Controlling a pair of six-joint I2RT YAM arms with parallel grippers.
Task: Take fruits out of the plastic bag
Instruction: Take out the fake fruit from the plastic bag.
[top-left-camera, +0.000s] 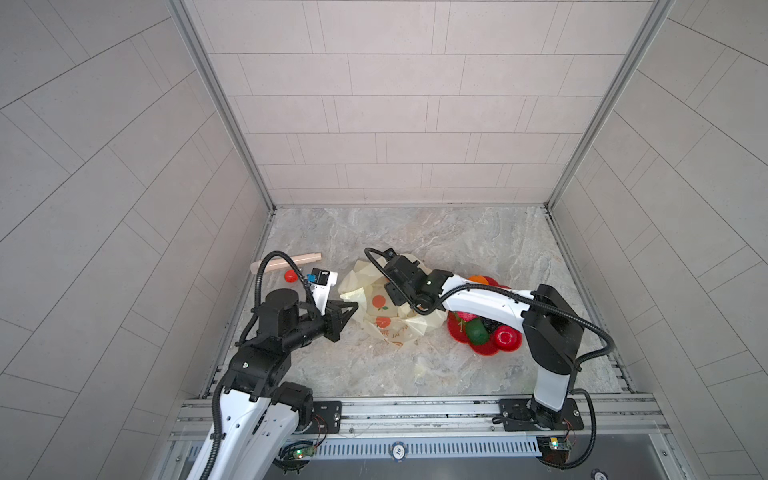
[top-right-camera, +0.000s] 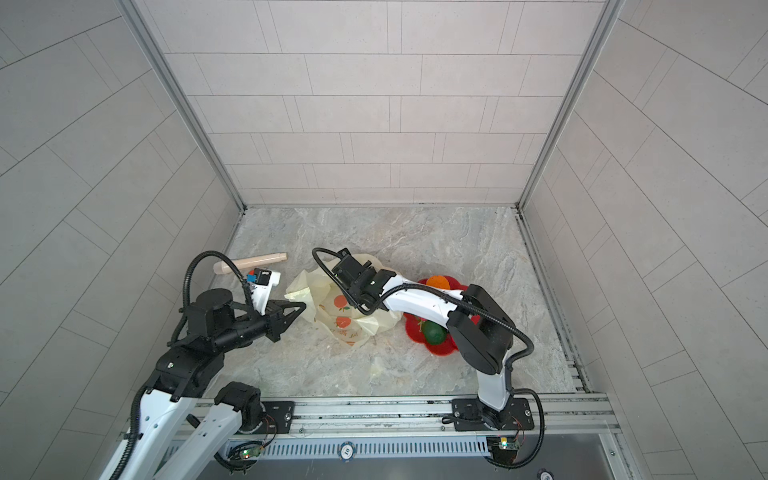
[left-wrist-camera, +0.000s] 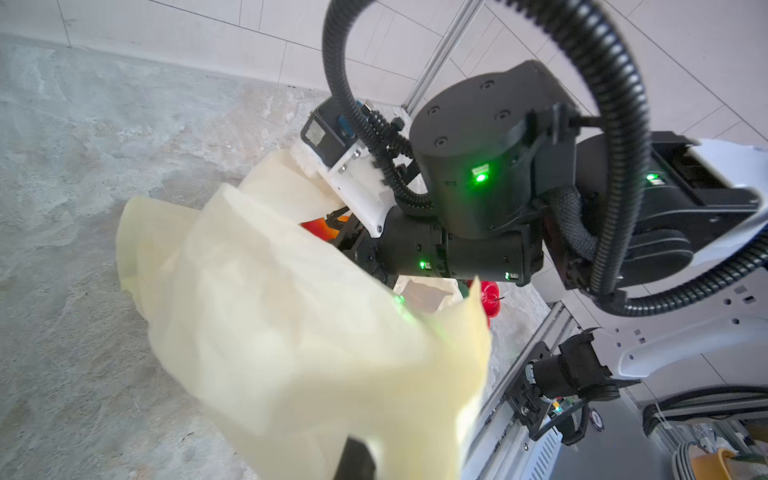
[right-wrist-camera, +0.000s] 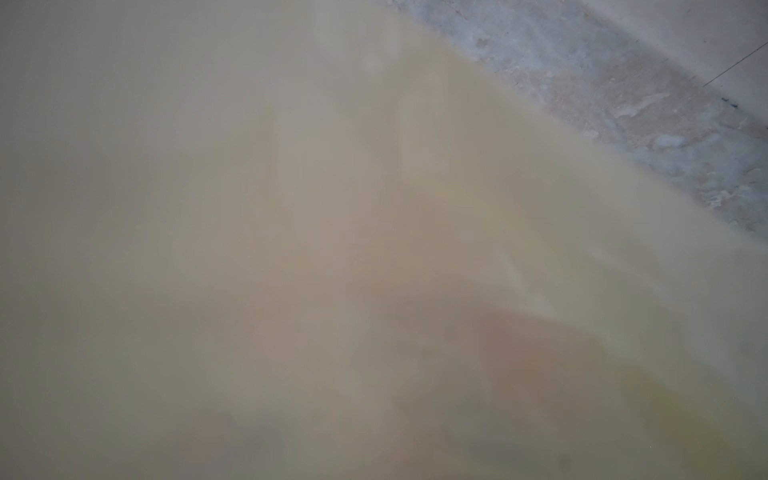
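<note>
The plastic bag (top-left-camera: 384, 309) lies crumpled mid-table, pale yellow with printed oranges. My left gripper (top-left-camera: 354, 307) is shut on its left edge; in the left wrist view the film (left-wrist-camera: 316, 332) drapes over one dark finger (left-wrist-camera: 355, 457). My right gripper (top-left-camera: 392, 293) reaches down into the bag's mouth, and its jaws are hidden. Bag film (right-wrist-camera: 291, 249) covers the right wrist view. On the red plate (top-left-camera: 484, 352) to the right lie an orange (top-left-camera: 478, 279), a green oval fruit (top-left-camera: 476, 331), a red round fruit (top-left-camera: 505, 336) and dark grapes (top-left-camera: 493, 323).
A wooden roller (top-left-camera: 286, 262) and a small red ball (top-left-camera: 289, 275) lie at the back left, behind the left wrist. A pale scrap (top-left-camera: 422, 366) sits on the marble in front of the bag. The metal rail (top-left-camera: 415, 409) runs along the front edge.
</note>
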